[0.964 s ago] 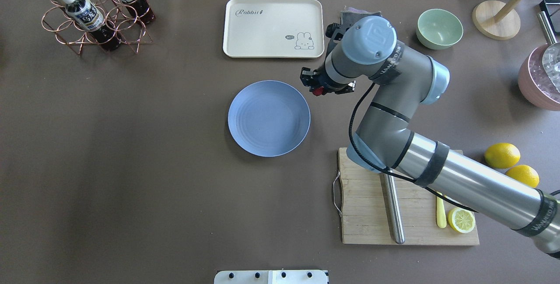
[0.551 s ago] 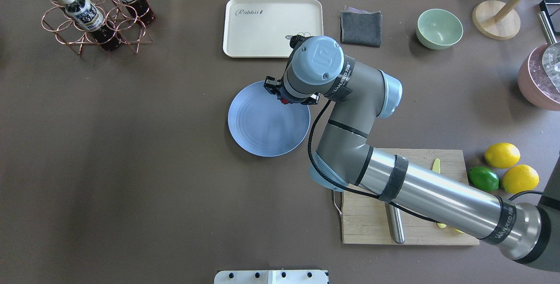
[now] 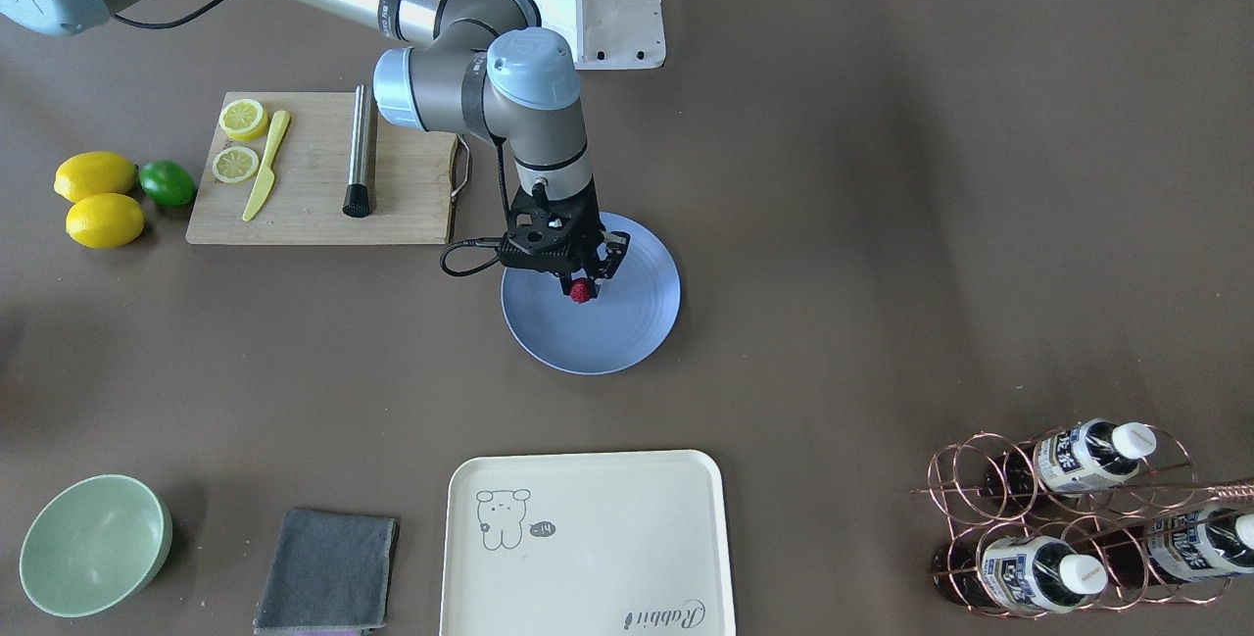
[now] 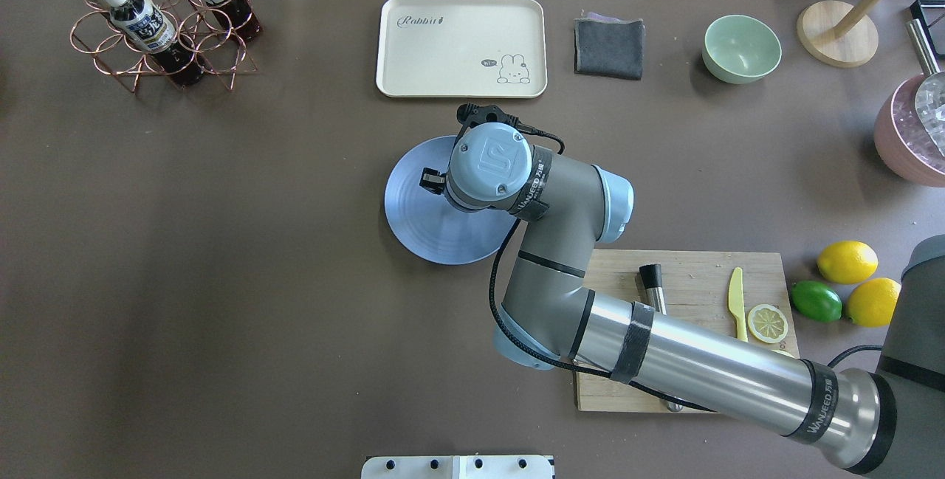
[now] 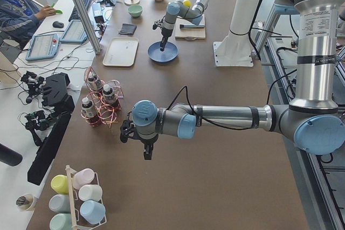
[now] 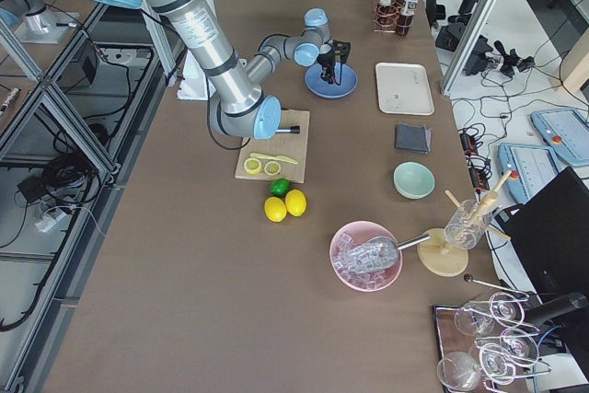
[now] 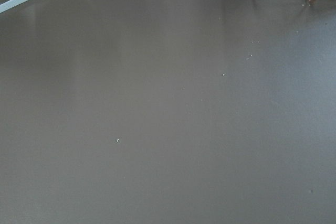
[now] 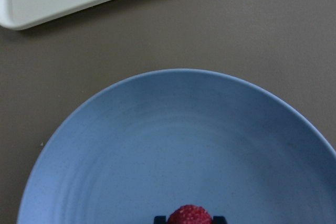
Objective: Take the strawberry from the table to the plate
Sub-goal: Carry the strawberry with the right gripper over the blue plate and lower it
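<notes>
The dark-red strawberry [image 3: 580,291] is pinched in my right gripper [image 3: 580,283], which is shut on it and hangs over the middle of the blue plate [image 3: 627,332]. The right wrist view shows the strawberry [image 8: 190,215] between the fingertips at the bottom edge, above the plate [image 8: 184,129]. From overhead, the wrist covers the berry and part of the plate [image 4: 413,221]. The plate rests on the brown table [image 4: 221,243]. My left gripper [image 5: 147,152] shows only in the exterior left view, high over bare table, and I cannot tell its state.
A cream tray [image 4: 461,47] lies beyond the plate. A grey cloth [image 4: 609,47] and green bowl [image 4: 741,49] sit far right. A cutting board [image 4: 694,280] with a knife and lemon slices lies under the right arm. A copper bottle rack [image 4: 155,21] stands far left.
My right arm has swung left, carrying the strawberry from beside the plate's right rim to above the plate's middle. The gripper stays shut on it.
</notes>
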You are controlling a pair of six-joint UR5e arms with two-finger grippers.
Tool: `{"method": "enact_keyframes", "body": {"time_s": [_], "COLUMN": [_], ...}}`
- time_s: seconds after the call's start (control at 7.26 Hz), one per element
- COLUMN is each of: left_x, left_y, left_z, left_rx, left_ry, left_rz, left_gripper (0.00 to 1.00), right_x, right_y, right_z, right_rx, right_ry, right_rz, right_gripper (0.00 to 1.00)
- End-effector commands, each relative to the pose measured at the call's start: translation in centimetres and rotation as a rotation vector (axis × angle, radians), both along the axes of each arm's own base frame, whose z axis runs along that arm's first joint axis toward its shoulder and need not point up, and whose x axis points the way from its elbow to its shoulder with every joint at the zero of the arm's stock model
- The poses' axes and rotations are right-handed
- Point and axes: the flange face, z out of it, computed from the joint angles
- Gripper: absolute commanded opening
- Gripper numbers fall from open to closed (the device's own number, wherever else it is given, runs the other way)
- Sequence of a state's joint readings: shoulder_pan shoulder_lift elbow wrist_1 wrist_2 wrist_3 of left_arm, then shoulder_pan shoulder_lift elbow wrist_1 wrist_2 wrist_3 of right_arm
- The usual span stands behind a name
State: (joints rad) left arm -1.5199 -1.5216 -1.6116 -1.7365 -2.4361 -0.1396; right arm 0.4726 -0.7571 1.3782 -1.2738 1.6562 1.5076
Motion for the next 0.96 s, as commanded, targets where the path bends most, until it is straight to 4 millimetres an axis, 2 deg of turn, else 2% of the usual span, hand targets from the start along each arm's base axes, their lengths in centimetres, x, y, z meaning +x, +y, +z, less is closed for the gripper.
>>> {"method": "enact_keyframes", "body": {"time_s": [0.0, 0.14, 0.28, 0.41, 0.55, 0.69, 0.83], "left_x": [0.0, 0.0, 0.0, 0.0, 0.0, 0.0, 0.0], "left_y": [0.1, 0.1, 0.1, 0.0, 0.1, 0.1, 0.1], "left_z": [0.0, 0.0, 0.1, 0.0, 0.1, 0.1, 0.2], "left_rx": [-0.001, -0.001, -0.003, -0.001, -0.004, -0.004, -0.006], "left_ry": [0.004, 0.006, 0.006, 0.006, 0.006, 0.006, 0.006], "left_rz": [0.0, 0.001, 0.001, 0.001, 0.001, 0.001, 0.001], "left_gripper": [0.99, 0.99, 0.99, 0.99, 0.99, 0.99, 0.99], "right_x": [-0.8, -1.3, -1.7, -1.8, -0.9, 1.3, 4.9], "right_y": [0.7, 1.0, 1.4, 1.6, 0.5, -1.9, -5.7], "right_z": [0.1, 0.5, 0.6, 0.4, 0.0, -0.6, -0.2], "right_rx": [0.022, 0.031, 0.047, 0.062, 0.092, 0.088, 0.058], "right_ry": [0.013, 0.024, 0.035, 0.039, 0.046, 0.03, 0.021], "right_rz": [0.004, 0.007, 0.016, 0.029, 0.017, 0.022, -0.006], "right_gripper": [0.0, 0.0, 0.69, 1.0, 1.0, 1.0, 1.0]}}
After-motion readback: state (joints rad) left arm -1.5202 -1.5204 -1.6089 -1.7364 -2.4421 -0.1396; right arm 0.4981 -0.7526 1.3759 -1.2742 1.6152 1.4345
